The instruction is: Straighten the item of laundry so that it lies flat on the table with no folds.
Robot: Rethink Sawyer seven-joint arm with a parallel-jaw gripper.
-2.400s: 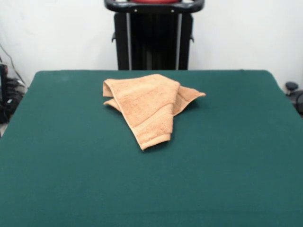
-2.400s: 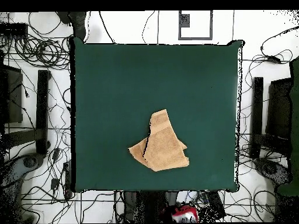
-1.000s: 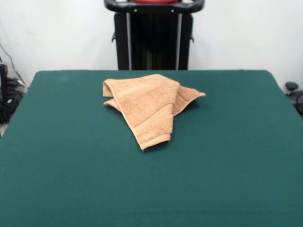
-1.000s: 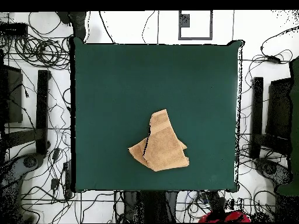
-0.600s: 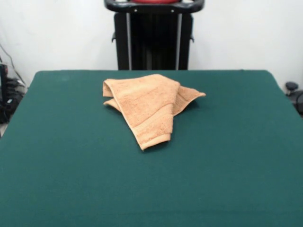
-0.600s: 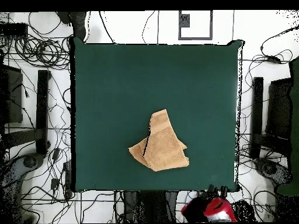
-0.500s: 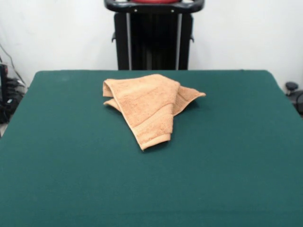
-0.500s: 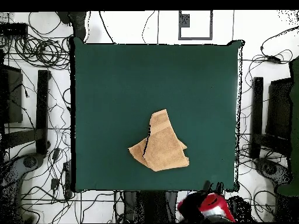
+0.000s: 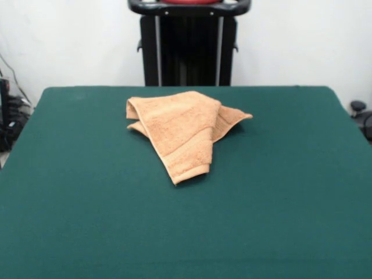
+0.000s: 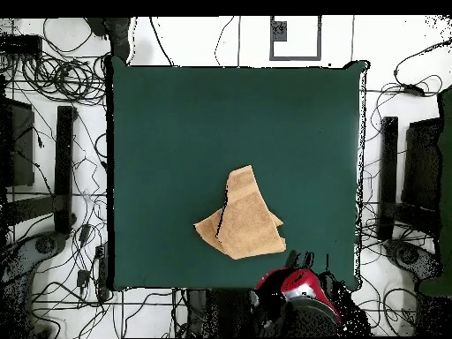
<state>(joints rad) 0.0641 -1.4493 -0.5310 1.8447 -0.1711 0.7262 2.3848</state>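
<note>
The item of laundry (image 9: 180, 128), a light orange-tan towel, lies crumpled and folded over itself on the dark green table (image 9: 279, 192), a little toward the far side. A folded flap with a woven band points toward the near edge. Seen from overhead, the towel (image 10: 243, 221) sits in the lower middle of the table (image 10: 194, 124). The arm's red and black end (image 10: 296, 287) hangs over the table's bottom edge, just below and right of the towel and apart from it. No gripper shows in the front view, and from overhead its state is not visible.
Tangled cables (image 10: 53, 79) and black stands (image 10: 64, 168) surround the table on the floor. A black pedestal (image 9: 189, 49) rises behind the table's far edge. Wide green cloth lies bare around the towel.
In the overhead view the arm's red end has swung from off the table's bottom right up and left onto the bottom edge, nearer the towel. The towel has not moved.
</note>
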